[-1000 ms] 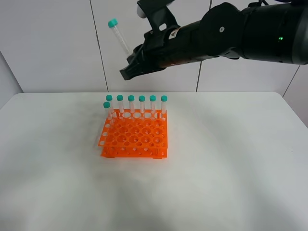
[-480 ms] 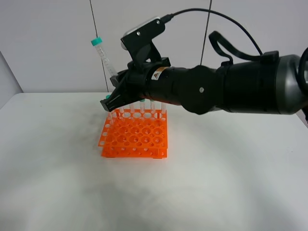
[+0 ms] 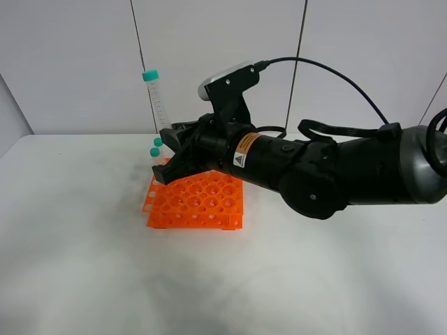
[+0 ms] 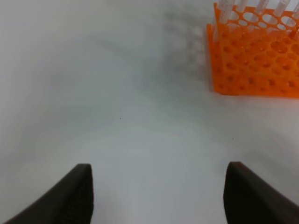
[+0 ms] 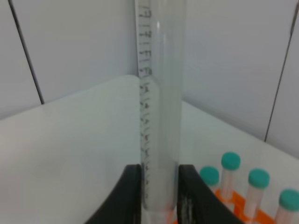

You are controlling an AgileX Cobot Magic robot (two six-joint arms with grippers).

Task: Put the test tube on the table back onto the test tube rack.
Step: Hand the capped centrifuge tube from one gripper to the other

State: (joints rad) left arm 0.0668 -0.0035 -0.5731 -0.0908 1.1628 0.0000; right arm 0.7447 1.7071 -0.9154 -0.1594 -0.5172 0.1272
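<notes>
My right gripper (image 3: 170, 148) is shut on the test tube (image 3: 155, 101), a clear graduated tube with a teal cap. It holds the tube upright by its lower part, above the back left corner of the orange test tube rack (image 3: 195, 202). In the right wrist view the tube (image 5: 159, 102) stands between the two dark fingers (image 5: 131, 191). Other capped tubes (image 3: 155, 148) stand in the rack's back row, mostly hidden behind the arm; several show in the right wrist view (image 5: 231, 170). My left gripper (image 4: 159, 196) is open and empty, well above the table, with the rack (image 4: 252, 60) ahead of it.
The white table (image 3: 84, 265) lies around the rack on all sides. A grey panelled wall (image 3: 70, 63) stands behind it. The thick black right arm (image 3: 335, 171) reaches across from the right, over the rack's back half.
The right arm has come down and shifted left. The tube has gone from tilted high in the air to upright, just over the rack's back left corner.
</notes>
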